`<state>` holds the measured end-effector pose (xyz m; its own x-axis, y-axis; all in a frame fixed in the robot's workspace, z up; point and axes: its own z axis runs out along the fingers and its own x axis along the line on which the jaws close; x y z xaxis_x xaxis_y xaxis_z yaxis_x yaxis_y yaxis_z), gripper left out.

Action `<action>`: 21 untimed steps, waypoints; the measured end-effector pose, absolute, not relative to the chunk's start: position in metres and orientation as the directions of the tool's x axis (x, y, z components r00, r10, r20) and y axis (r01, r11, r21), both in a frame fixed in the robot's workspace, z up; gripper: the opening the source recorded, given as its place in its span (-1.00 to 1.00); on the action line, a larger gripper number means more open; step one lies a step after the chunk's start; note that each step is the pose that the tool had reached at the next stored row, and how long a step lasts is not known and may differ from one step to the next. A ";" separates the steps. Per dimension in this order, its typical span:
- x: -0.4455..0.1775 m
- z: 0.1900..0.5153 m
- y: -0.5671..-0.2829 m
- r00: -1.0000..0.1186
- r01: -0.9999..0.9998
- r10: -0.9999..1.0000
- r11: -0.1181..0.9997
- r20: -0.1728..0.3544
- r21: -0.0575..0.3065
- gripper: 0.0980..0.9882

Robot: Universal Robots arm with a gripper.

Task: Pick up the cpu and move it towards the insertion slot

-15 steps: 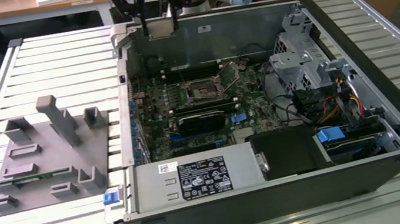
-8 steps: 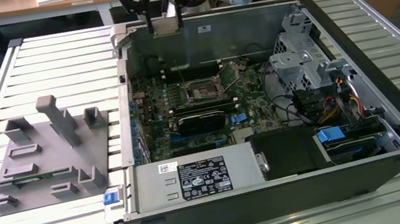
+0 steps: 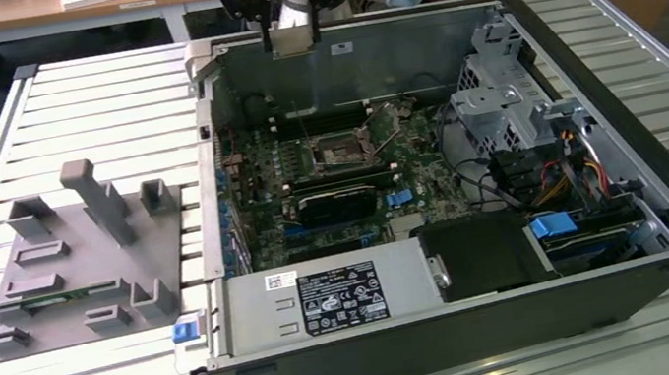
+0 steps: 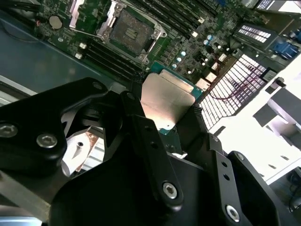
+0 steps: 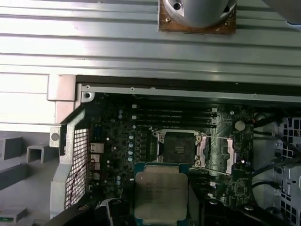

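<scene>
The gripper [image 4: 175, 117] is pinching the cpu [image 4: 165, 100] by its opposite edges between black fingers [image 4: 141, 127], so the pale lid is staying bare and the chip is hanging flat, which looks meant to keep it level for seating. In the exterior view the gripper [image 3: 290, 43] is hovering with the chip above the far wall of the open computer case [image 3: 655, 199]. In the first wrist view the cpu [image 5: 161, 191] is sitting near the insertion slot [image 5: 177, 147] but apart from it, over the green motherboard [image 5: 117, 155], and I judge the socket's frame is standing open to receive it.
</scene>
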<state>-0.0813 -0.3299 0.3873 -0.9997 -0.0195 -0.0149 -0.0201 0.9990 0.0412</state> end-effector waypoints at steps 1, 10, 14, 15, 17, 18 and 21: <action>-0.079 0.387 -0.329 -1.000 -0.020 -0.019 0.999 -0.015 0.041 0.00; -0.054 0.386 -0.328 -1.000 -0.016 -0.016 0.999 -0.015 0.041 0.00; -0.045 0.386 -0.328 -1.000 -0.015 -0.015 0.999 -0.016 0.041 0.00; -0.043 0.386 -0.328 -1.000 -0.015 -0.014 0.999 -0.016 0.041 0.00; -0.040 0.386 -0.328 -1.000 -0.015 -0.014 0.999 -0.017 0.041 0.00; -0.039 0.386 -0.328 -1.000 -0.015 -0.014 0.999 -0.017 0.041 0.00; -0.039 0.386 -0.328 -1.000 -0.014 -0.014 0.999 -0.018 0.041 0.00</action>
<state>-0.0390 -0.3278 0.3857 -0.9998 -0.0135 -0.0177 -0.0143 0.9990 0.0412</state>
